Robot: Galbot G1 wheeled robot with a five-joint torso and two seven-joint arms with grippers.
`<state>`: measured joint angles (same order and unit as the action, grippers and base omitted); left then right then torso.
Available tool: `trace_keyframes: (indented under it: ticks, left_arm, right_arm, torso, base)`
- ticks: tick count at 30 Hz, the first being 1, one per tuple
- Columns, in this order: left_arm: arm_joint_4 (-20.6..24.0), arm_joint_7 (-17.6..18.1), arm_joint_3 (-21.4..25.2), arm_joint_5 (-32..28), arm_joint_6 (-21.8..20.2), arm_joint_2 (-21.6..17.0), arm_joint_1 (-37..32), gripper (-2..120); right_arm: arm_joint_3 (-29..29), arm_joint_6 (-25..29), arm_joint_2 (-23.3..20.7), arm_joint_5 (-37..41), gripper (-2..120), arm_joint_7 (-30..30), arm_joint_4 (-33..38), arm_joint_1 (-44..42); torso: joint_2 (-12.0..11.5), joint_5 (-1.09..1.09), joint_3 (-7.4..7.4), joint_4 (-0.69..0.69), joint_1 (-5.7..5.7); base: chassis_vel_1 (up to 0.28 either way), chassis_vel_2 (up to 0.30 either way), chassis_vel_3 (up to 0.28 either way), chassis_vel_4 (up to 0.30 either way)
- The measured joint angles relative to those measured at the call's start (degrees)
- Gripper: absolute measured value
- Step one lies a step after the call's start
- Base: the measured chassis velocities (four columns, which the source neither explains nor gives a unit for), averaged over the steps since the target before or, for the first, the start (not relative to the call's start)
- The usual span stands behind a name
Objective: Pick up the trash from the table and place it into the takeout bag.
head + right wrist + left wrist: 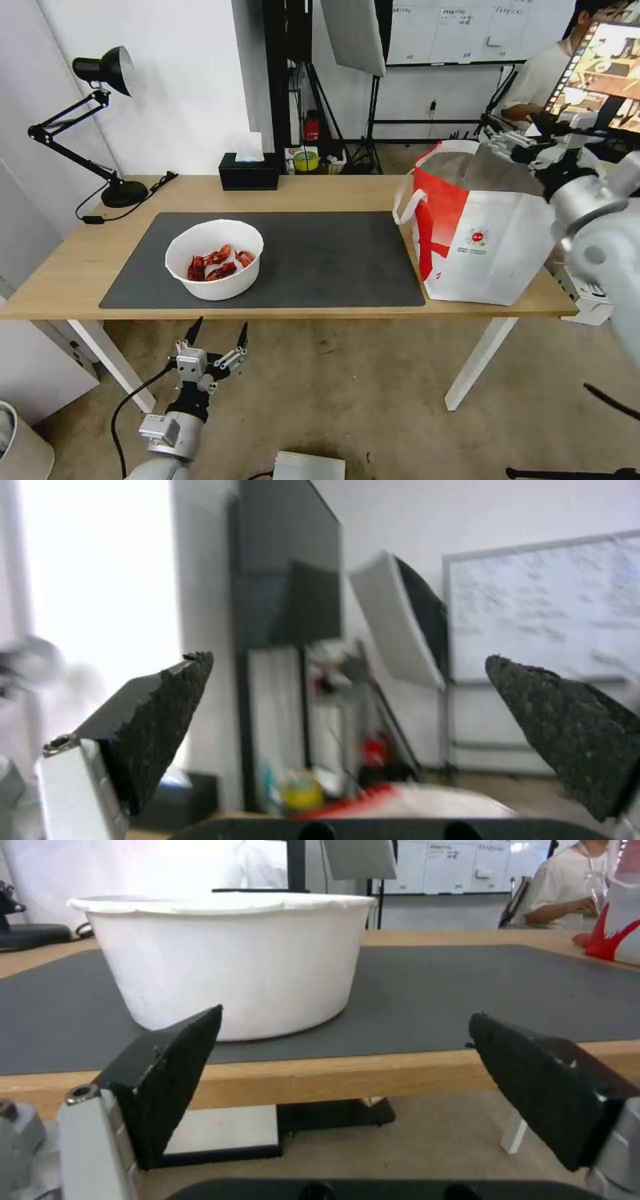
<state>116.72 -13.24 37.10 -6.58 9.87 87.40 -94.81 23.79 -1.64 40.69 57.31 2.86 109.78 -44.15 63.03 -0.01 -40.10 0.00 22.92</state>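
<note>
The trash on view is a white round bowl (214, 259) holding red crayfish shells (217, 262), standing on the left half of the dark grey mat (327, 257) on the table (333, 193). My left gripper (219, 333) hangs open slightly above table height in front of the table's front edge, pointing level toward the bowl. In the left wrist view the bowl (233, 965) sits just beyond my open left gripper (343, 1025). The takeout bag (487, 247) stands open at the table's right end. My right gripper (497, 139) hovers over its mouth, and in its own wrist view this right gripper (343, 660) is open and empty.
A black tissue box (249, 172) sits at the table's back edge and a black desk lamp (100, 120) at the back left corner. Behind the bag are a screen (603, 67) and a seated person. A small grey box (310, 465) lies on the floor.
</note>
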Motion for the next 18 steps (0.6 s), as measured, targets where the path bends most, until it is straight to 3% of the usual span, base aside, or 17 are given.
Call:
trace_keyframes:
  ticks: [11, 16, 18]
  left_arm:
    - [0.7, 0.1, 0.1, 0.4, 0.1, -0.1, -1.0, 100]
    - [1.1, 0.2, 0.2, -0.1, -0.1, -1.1, -1.2, 100]
    - [1.3, 0.2, 0.3, -1.0, -0.2, -2.1, -1.2, 100]
  right_arm:
    - [-1.6, 8.7, 2.8, -4.1, 100, -3.9, 4.8, -4.2]
    - [-1.2, 10.3, 3.2, -6.6, 100, -5.3, 8.8, -9.0]
    - [-0.5, 11.3, 4.4, -11.0, 100, -5.8, 10.9, -14.0]
  torso:
    - [0.0, 0.0, 0.0, 0.0, 0.0]
    - [0.0, -0.01, 0.0, 0.0, 0.0]
    - [0.0, -0.01, 0.0, 0.01, 0.0]
  base:
    - [0.0, 0.0, 0.0, 0.0]
    - [0.0, 0.0, 0.0, 0.0]
    - [0.0, 0.0, 0.0, 0.0]
